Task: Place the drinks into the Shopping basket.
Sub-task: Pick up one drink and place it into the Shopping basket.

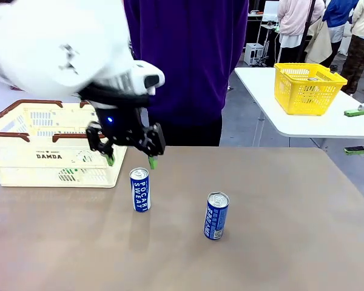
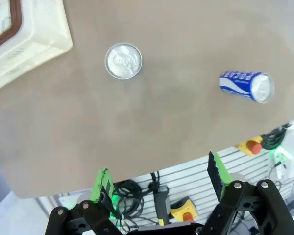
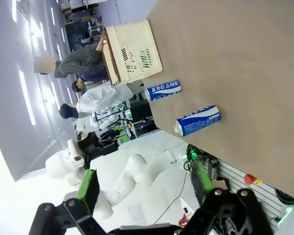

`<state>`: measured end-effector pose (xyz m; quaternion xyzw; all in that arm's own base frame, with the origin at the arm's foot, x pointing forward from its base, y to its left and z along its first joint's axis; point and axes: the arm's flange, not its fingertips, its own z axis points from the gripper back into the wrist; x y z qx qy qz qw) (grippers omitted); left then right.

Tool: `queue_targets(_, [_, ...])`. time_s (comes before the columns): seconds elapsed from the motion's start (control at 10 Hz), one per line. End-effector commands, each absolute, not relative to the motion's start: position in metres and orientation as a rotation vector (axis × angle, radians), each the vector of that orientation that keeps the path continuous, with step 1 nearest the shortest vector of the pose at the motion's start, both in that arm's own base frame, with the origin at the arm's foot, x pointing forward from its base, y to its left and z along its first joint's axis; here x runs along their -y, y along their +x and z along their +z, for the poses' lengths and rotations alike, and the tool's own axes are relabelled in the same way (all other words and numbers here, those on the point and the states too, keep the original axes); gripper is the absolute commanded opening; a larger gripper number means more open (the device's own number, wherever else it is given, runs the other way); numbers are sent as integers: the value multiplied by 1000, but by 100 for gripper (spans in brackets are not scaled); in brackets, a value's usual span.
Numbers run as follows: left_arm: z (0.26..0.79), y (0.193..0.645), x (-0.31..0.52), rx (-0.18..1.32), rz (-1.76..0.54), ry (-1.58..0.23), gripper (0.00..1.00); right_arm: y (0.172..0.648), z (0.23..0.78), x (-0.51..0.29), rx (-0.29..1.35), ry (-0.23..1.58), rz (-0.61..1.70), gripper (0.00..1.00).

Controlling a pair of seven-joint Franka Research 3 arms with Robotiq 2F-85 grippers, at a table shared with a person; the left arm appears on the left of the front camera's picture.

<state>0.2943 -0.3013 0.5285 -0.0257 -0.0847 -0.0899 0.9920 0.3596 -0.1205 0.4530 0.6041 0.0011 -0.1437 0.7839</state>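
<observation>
The broad brown flat-topped desk (image 1: 279, 242) spans the front view, and a person in a purple top (image 1: 188, 60) stands at its far side. On the desk's far left part sits the large cream-white plastic lattice shopping basket (image 1: 24, 163), with brown rim handles and black DAMDA lettering. Both drinks stand outside it on the bare desk. The white left arm (image 1: 48, 42) comes in from the left above the basket. On a white table (image 1: 327, 124) behind and to the right stands a small bright yellow plastic basket (image 1: 306, 88).

The black left pincer (image 1: 131, 161), with green pads, hangs above the desk just right of the shopping basket's near corner. Its jaws are spread wide and hold nothing. In its own wrist view the black right pincer (image 3: 143, 181) is also spread and empty, back past the desk's edge and well apart from the drinks.

2 slim blue cans with silver tops stand upright, apart from each other. The left blue can (image 1: 140, 189), with white POCARI SWEAT lettering facing the camera, stands near the shopping basket's right corner, just below the left pincer and not between its fingers. The right blue can (image 1: 216, 216) stands nearer the desk's middle, closer to the robot's side.
</observation>
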Motion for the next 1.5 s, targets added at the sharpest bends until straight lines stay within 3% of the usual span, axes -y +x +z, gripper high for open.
queue_targets(0.0, [506,308,325,134,-155,18,100,362,456,122,5,1319,-297,100])
queue_targets(0.4, [445,334,343,133,-90,102,100,362,456,122,5,1319,-297,100])
queue_targets(0.8, [409,374,327,118,-243,27,100,362,456,122,5,1319,-297,100])
queue_targets(1.4, [405,394,286,83,-151,-23,100,362,456,122,5,1319,-297,100])
